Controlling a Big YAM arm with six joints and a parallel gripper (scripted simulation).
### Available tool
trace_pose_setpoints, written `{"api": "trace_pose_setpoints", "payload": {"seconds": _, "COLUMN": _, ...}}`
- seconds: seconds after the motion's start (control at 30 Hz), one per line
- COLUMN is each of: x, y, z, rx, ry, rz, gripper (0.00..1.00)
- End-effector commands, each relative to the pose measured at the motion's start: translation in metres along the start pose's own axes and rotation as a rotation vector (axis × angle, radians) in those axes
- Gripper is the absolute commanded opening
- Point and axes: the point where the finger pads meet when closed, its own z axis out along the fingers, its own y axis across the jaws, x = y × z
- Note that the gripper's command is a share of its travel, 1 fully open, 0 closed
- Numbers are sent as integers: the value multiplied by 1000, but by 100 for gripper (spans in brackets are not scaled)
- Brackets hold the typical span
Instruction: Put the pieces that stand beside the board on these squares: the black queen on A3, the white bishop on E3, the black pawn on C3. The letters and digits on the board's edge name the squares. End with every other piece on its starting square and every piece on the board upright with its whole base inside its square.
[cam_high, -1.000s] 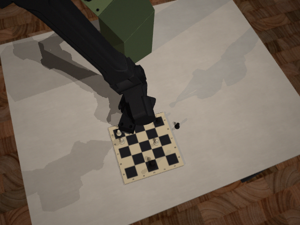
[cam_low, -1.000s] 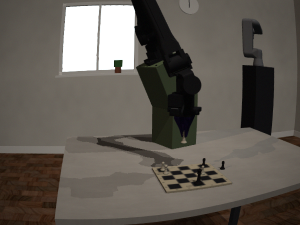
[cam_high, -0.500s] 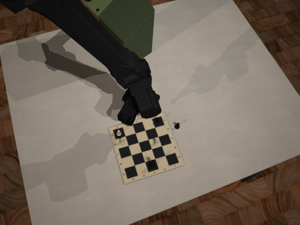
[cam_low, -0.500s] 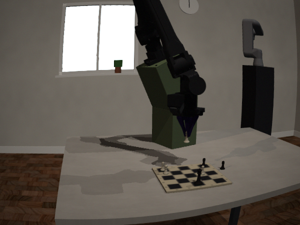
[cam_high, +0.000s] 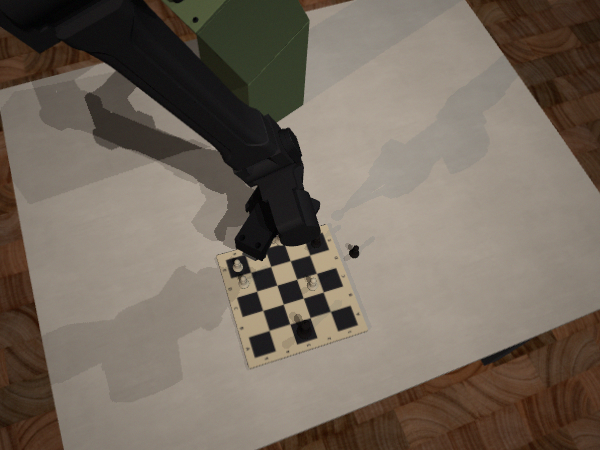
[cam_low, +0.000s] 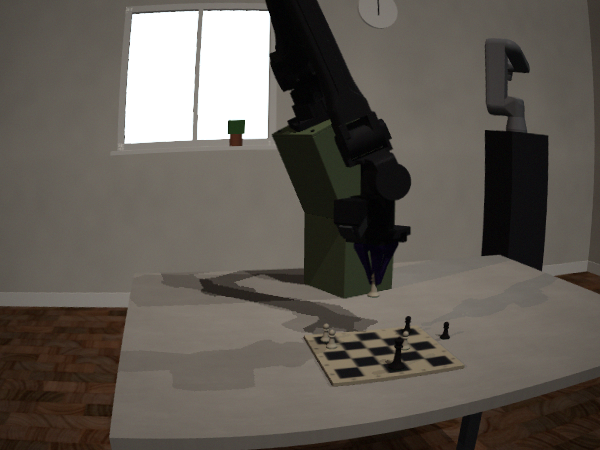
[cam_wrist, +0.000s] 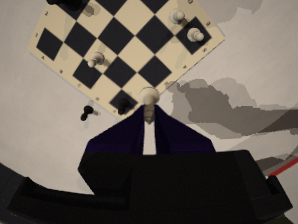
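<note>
My gripper (cam_low: 373, 281) (cam_wrist: 149, 110) is shut on the white bishop (cam_low: 373, 292) (cam_wrist: 149, 94). It holds the bishop upright, raised near the E edge of the board (cam_high: 256, 363) (cam_low: 334, 383) (cam_wrist: 31, 48); the arm hides the fingers in the top view. The black queen (cam_high: 304, 328) (cam_low: 398, 354) stands upright on A3. The black pawn (cam_high: 354, 251) (cam_low: 445, 331) (cam_wrist: 87, 113) stands on the table beside the board's 1 side, near the E end. C3 and E3 carry no piece.
White pawns stand on E5 (cam_high: 237, 265) (cam_wrist: 195, 34), D5 (cam_high: 243, 282) (cam_wrist: 176, 16) and C2 (cam_high: 312, 283) (cam_wrist: 96, 59). A black pawn (cam_low: 408, 325) (cam_wrist: 123, 105) stands on E1, close to my fingers in the wrist view. The green pedestal (cam_high: 275, 65) (cam_low: 325, 245) is behind the board.
</note>
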Motion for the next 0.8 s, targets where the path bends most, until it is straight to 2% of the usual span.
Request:
{"api": "trace_pose_setpoints", "payload": {"seconds": 0.0, "x": 5, "y": -8, "z": 24, "rx": 14, "ry": 12, "rz": -9, "gripper": 0}}
{"api": "trace_pose_setpoints", "payload": {"seconds": 0.07, "x": 5, "y": -8, "z": 33, "rx": 14, "ry": 12, "rz": -9, "gripper": 0}}
{"api": "trace_pose_setpoints", "payload": {"seconds": 0.13, "x": 5, "y": -8, "z": 33, "rx": 14, "ry": 12, "rz": -9, "gripper": 0}}
{"api": "trace_pose_setpoints", "payload": {"seconds": 0.47, "x": 7, "y": -9, "z": 75, "rx": 15, "ry": 12, "rz": -10, "gripper": 0}}
{"api": "trace_pose_setpoints", "payload": {"seconds": 0.63, "x": 7, "y": -10, "z": 82, "rx": 16, "ry": 11, "rz": -10, "gripper": 0}}
{"api": "trace_pose_setpoints", "payload": {"seconds": 0.77, "x": 12, "y": -11, "z": 81, "rx": 18, "ry": 18, "rz": -19, "gripper": 0}}
